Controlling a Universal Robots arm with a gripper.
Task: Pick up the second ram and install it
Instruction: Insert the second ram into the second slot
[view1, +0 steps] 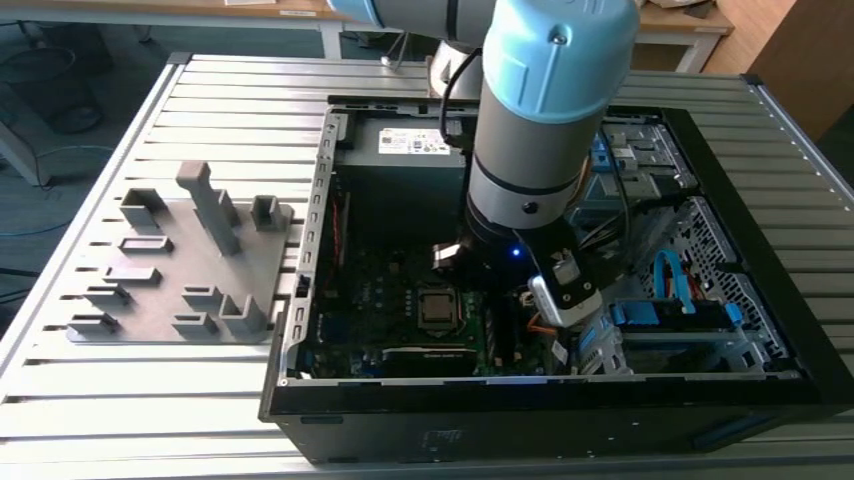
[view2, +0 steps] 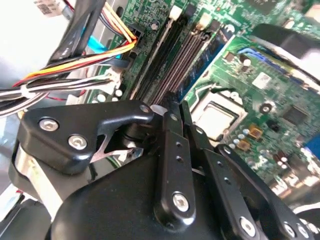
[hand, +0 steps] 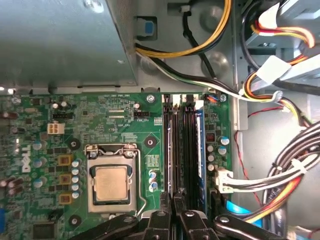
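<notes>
even indoor light; case interior (view1: 400, 230) shadowed; second wrist view foreground blurred.

Inside the open computer case (view1: 304, 300), the end effector (hand: 177, 200) hangs over the memory slots (hand: 182, 145), hemmed by cable bundles (hand: 280, 170) on one flank. Across the slots, the board around the processor socket (hand: 112, 181) lies low and open. On the surface (view1: 200, 105) outside, only the grey holder block (view1: 187, 260) stands.

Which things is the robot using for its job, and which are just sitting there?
For the job:
gripper, over the slots
memory slots

Just sitting there:
grey holder, outside the case
processor
cables
power supply
</notes>
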